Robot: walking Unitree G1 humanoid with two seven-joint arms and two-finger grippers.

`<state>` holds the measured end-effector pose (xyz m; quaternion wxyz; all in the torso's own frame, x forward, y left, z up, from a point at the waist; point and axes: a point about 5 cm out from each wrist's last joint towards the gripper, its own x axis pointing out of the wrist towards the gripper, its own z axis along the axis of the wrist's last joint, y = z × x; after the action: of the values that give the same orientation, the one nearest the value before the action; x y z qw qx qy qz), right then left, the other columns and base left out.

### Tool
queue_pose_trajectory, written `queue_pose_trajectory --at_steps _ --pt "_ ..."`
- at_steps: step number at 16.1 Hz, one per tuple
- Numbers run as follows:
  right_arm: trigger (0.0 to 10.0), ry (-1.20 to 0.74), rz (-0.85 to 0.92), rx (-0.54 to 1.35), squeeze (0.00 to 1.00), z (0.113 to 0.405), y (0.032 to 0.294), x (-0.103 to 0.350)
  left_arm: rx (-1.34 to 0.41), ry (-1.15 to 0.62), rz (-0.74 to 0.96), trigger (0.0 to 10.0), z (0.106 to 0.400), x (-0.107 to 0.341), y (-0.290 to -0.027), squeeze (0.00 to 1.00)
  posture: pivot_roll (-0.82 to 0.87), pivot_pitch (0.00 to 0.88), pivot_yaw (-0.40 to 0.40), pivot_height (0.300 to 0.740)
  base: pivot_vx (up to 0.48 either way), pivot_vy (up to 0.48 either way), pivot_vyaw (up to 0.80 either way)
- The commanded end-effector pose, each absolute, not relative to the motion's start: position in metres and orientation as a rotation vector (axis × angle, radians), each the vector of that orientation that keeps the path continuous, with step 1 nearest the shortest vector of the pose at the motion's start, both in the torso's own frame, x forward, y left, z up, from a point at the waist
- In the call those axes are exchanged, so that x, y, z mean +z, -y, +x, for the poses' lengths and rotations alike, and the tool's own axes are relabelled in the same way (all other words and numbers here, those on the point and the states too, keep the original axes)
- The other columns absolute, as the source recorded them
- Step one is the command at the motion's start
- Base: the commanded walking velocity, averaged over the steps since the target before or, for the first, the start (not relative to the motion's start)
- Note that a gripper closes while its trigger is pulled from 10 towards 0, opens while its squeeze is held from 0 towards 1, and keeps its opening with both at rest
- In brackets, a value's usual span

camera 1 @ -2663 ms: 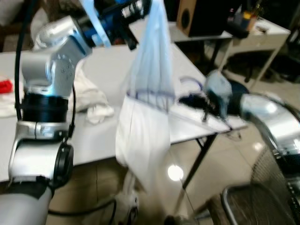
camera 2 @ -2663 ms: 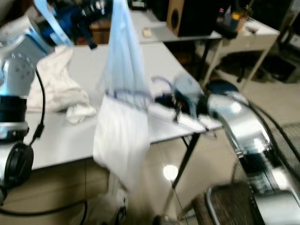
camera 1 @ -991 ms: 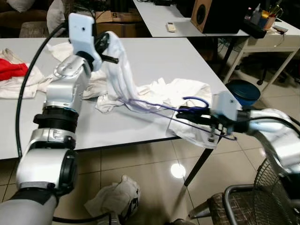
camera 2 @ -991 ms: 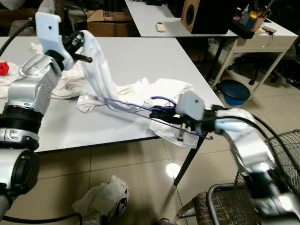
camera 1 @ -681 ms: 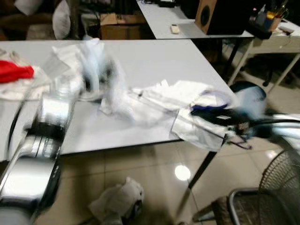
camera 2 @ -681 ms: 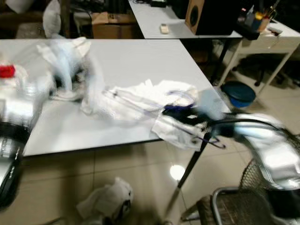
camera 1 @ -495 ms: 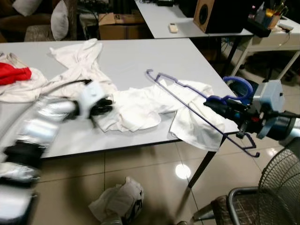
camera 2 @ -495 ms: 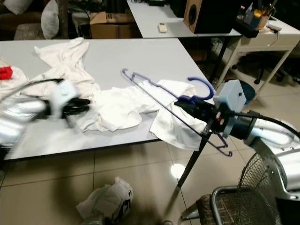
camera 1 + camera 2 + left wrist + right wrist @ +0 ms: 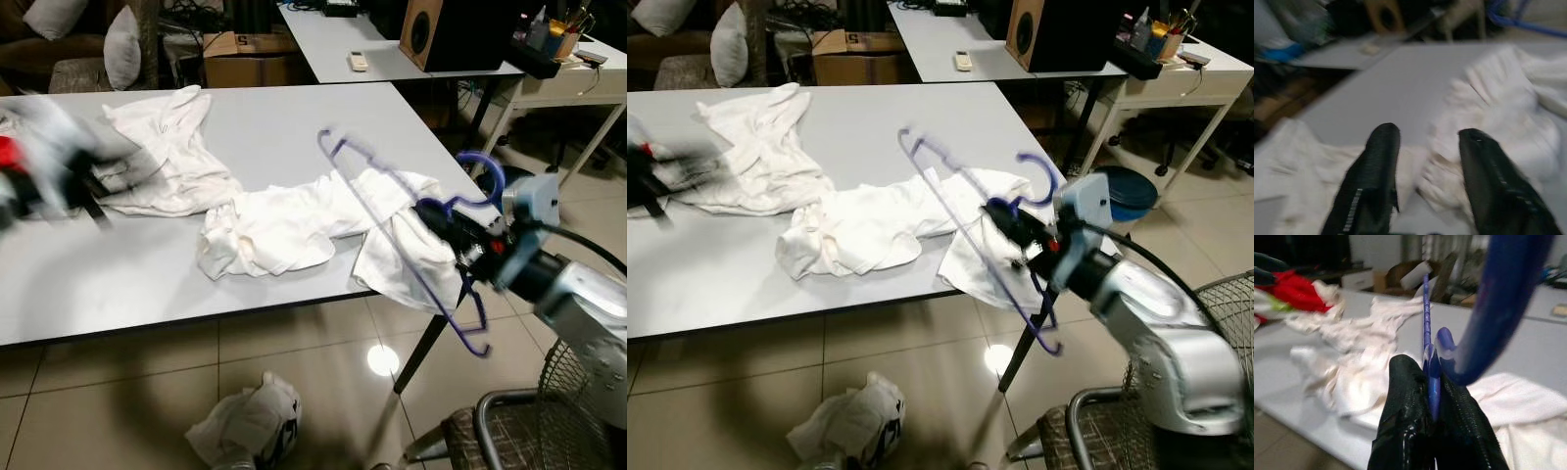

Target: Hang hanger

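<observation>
A purple-blue hanger (image 9: 1498, 308) hangs tilted over the table's right corner, its lower end (image 9: 1046, 345) past the table edge. My right gripper (image 9: 441, 217) is shut on its neck, and the right wrist view has both fingers (image 9: 1405, 396) pinching the rod. No garment is on the hanger. A white garment (image 9: 284, 220) lies crumpled on the grey table (image 9: 294, 117), partly draped over the edge under the hanger. My left gripper (image 9: 1425, 152) is open and holds nothing above white cloth. It is a blur at the far left (image 9: 54, 166).
A second white garment (image 9: 167, 147) lies at the table's back left beside a red cloth (image 9: 8, 155). On the floor is a crumpled white cloth (image 9: 245, 421). A wire chair (image 9: 549, 421) stands at the lower right, a blue bin (image 9: 1122, 191) behind my right arm.
My left arm has swung back to the far left, away from the white garment, which stays on the table. The right gripper has tilted the hanger steeper, so its lower end has dropped.
</observation>
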<state>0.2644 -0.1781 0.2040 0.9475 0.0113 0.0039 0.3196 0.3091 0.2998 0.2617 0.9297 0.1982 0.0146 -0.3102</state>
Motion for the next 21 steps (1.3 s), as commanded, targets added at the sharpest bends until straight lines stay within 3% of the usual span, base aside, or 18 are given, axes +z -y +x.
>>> queue_pose_trajectory --at_steps 1,2,3,4,5,6,10,12,15,17,21 --pt "10.0 0.049 0.023 0.564 0.00 0.268 0.182 0.216 -0.528 0.058 0.362 10.0 0.315 0.266 -0.298 1.00 -0.11 0.000 -0.021 0.740 0.000 0.000 0.00" --pt "10.0 0.069 0.052 0.473 0.00 0.273 0.179 0.216 -0.446 0.097 0.292 10.0 0.320 0.261 -0.288 1.00 -0.11 0.000 -0.026 0.740 0.000 0.000 0.00" --pt "10.0 0.077 0.057 0.405 0.00 0.274 0.171 0.214 -0.441 0.159 0.209 10.0 0.319 0.254 -0.268 0.80 -0.11 0.000 -0.021 0.740 0.000 0.000 0.00" --pt "10.0 0.079 0.049 0.389 0.00 0.272 0.165 0.211 -0.422 0.190 0.176 10.0 0.316 0.248 -0.255 0.35 -0.12 0.000 -0.014 0.740 0.000 0.000 0.00" --pt "10.0 0.080 0.045 0.380 0.00 0.271 0.164 0.211 -0.411 0.192 0.165 10.0 0.315 0.246 -0.251 0.35 -0.12 0.000 -0.014 0.740 0.000 0.000 0.00" --pt "10.0 0.098 0.058 0.333 0.00 0.266 0.159 0.206 -0.333 0.200 0.136 10.0 0.314 0.235 -0.230 0.00 -0.12 0.000 0.001 0.740 0.000 0.319 0.00" --pt "10.0 0.097 0.081 0.288 0.00 0.260 0.146 0.195 -0.233 0.096 0.142 10.0 0.314 0.201 -0.188 0.00 -0.12 0.000 -0.012 0.740 0.000 0.374 0.00" --pt "10.0 0.102 0.086 0.271 0.00 0.259 0.145 0.194 -0.238 0.072 0.153 10.0 0.311 0.194 -0.180 0.00 -0.12 0.000 -0.012 0.740 0.000 0.394 0.00" --pt "10.0 0.085 0.139 0.167 0.00 0.259 0.153 0.183 -0.318 0.046 0.139 10.0 0.299 0.182 -0.145 0.00 -0.11 0.000 -0.003 0.740 0.000 0.394 0.00" --pt "10.0 0.092 0.159 0.196 0.00 0.260 0.143 0.182 -0.223 0.021 0.152 10.0 0.304 0.176 -0.161 0.00 -0.11 0.000 -0.009 0.740 0.000 0.394 0.00" --pt "10.0 0.065 0.078 0.283 0.00 0.261 0.133 0.176 -0.202 0.032 0.169 10.0 0.306 0.182 -0.163 0.00 -0.10 0.000 -0.014 0.740 0.000 0.395 0.00"
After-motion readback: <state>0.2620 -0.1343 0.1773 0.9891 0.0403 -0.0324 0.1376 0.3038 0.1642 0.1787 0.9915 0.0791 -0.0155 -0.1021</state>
